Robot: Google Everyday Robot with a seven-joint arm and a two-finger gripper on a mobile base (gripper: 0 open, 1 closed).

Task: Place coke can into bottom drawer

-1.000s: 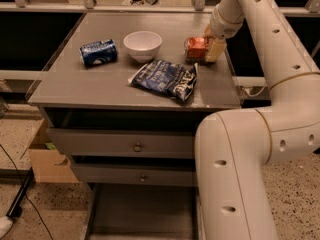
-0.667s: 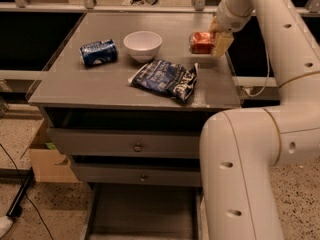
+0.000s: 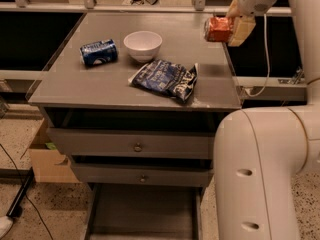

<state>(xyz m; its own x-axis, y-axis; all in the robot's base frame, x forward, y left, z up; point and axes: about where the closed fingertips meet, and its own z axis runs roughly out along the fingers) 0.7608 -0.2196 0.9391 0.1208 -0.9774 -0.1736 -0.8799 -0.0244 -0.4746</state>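
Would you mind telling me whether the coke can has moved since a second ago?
Yes. Held in the gripper, the coke can has risen off the tabletop and shifted right, farther from the white bowl, which has stayed put.

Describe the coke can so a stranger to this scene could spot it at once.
Start at the grey cabinet top, then go to its far right corner, where the robot's pincer hangs. The coke can is gripped sideways in that pincer, off the surface. It is the only red-orange can; the dark blue can lies at the left beside the white bowl.
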